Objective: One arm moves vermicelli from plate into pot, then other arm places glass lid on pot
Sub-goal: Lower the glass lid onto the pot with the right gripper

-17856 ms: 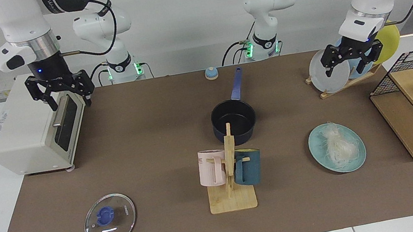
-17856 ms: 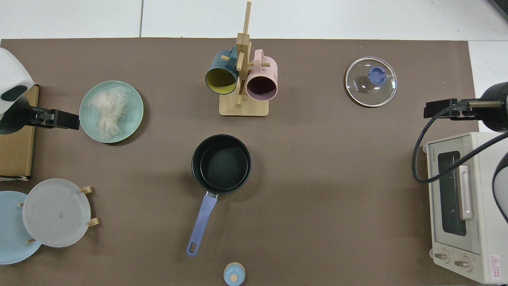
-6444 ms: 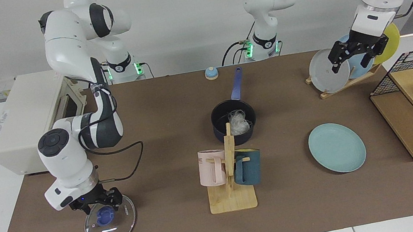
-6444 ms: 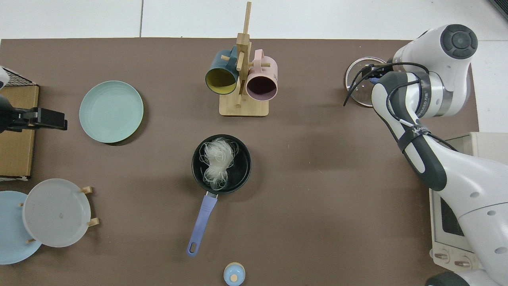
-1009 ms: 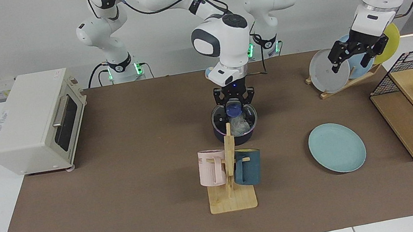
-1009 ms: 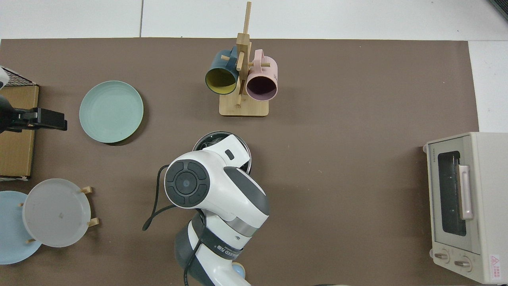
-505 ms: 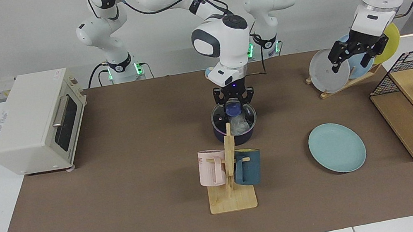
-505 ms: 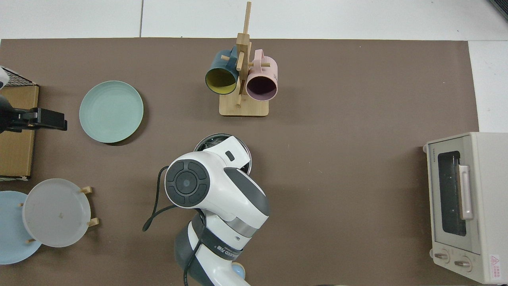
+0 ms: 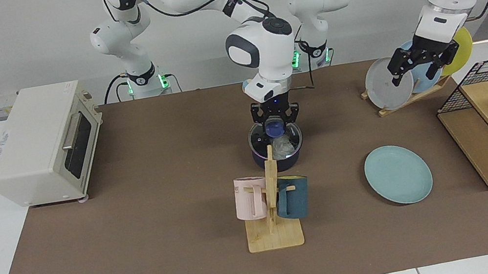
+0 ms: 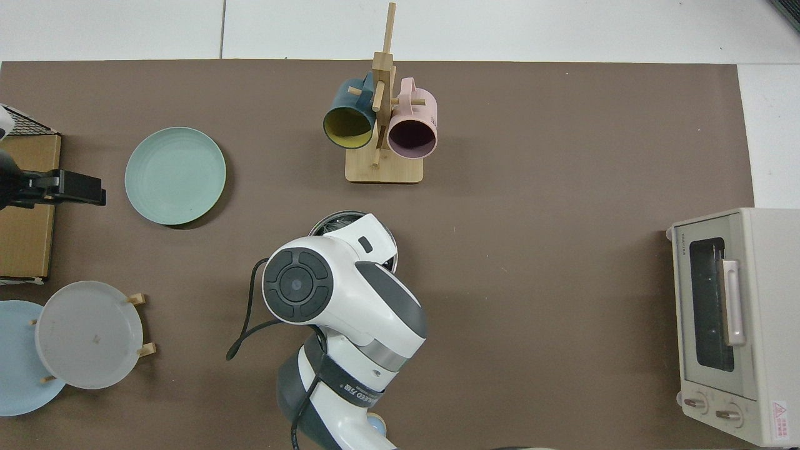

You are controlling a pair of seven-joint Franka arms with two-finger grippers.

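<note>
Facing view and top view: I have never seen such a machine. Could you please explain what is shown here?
These are two white robot arms at a table. One picture is taken from across the table, the other from above. The right tool is at the blue knob of the glass lid, which sits on the pot. White vermicelli shows through the glass. The left tool waits, open, by the standing plates. The teal plate lies bare. A mug rack and a toaster oven also stand there.
</note>
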